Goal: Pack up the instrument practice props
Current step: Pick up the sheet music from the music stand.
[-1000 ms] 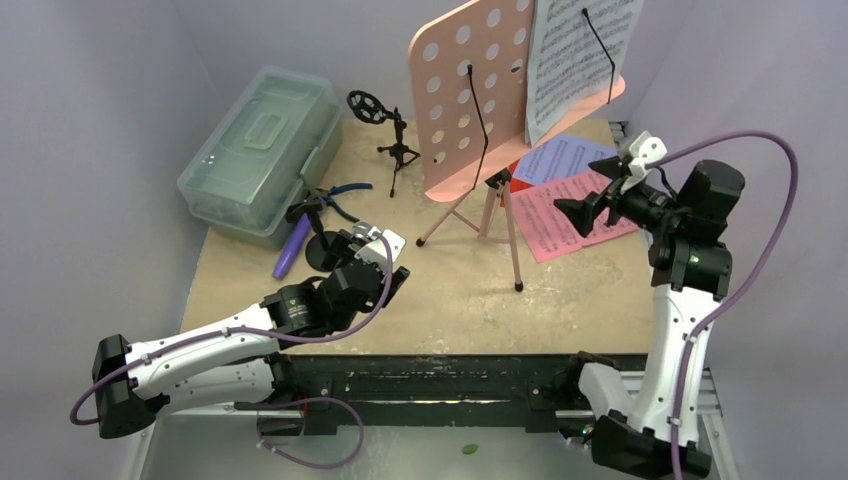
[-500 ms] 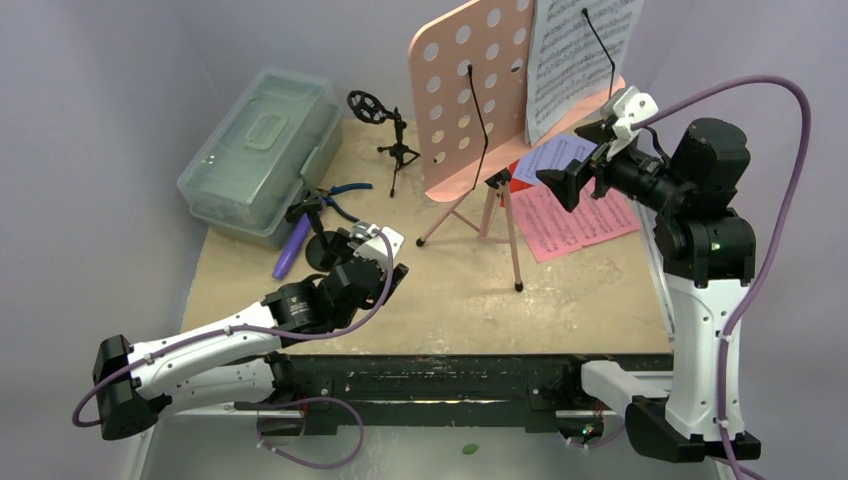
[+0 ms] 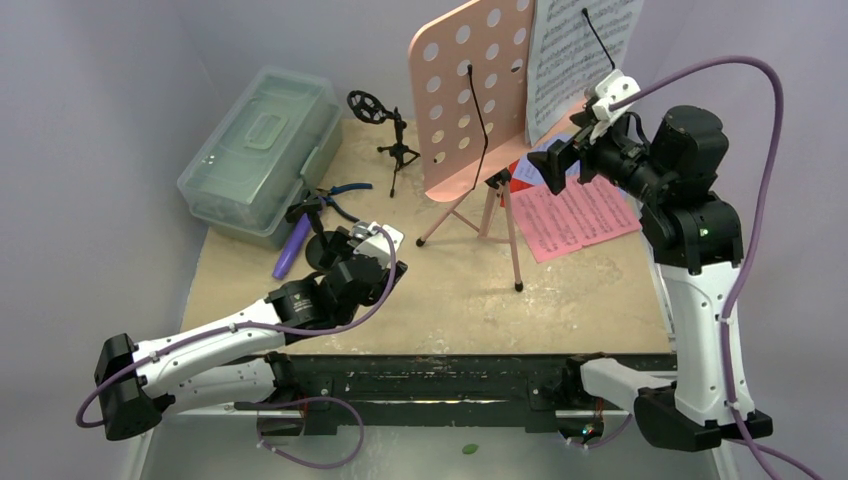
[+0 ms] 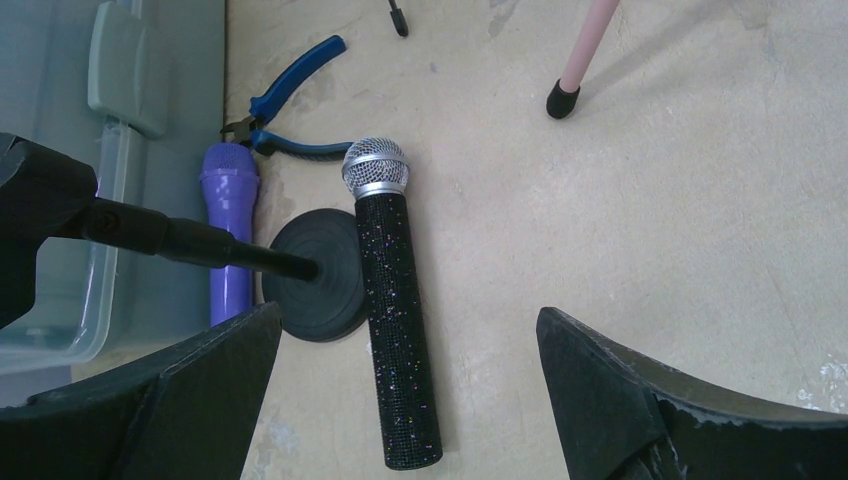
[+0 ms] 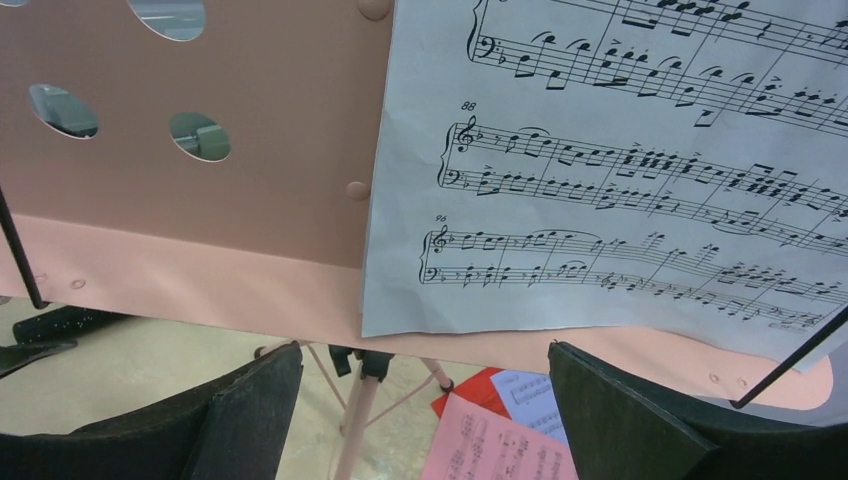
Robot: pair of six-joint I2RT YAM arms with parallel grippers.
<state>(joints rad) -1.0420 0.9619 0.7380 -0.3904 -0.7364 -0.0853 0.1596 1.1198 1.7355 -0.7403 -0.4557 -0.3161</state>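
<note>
R gripper [image 5: 425, 400] (wide open, empty, like L gripper [image 4: 400, 395]) is facing white page [image 5: 600, 170] on pink rack [image 5: 200, 160]; it's risking toppling the rack w/ a hard push.

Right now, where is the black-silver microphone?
Left wrist view: the black-silver microphone lies flat on the table's left, against the round black base, near the purple microphone.

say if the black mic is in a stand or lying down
Lying down: the black mic lies flat on the table beside a round stand base.
</note>
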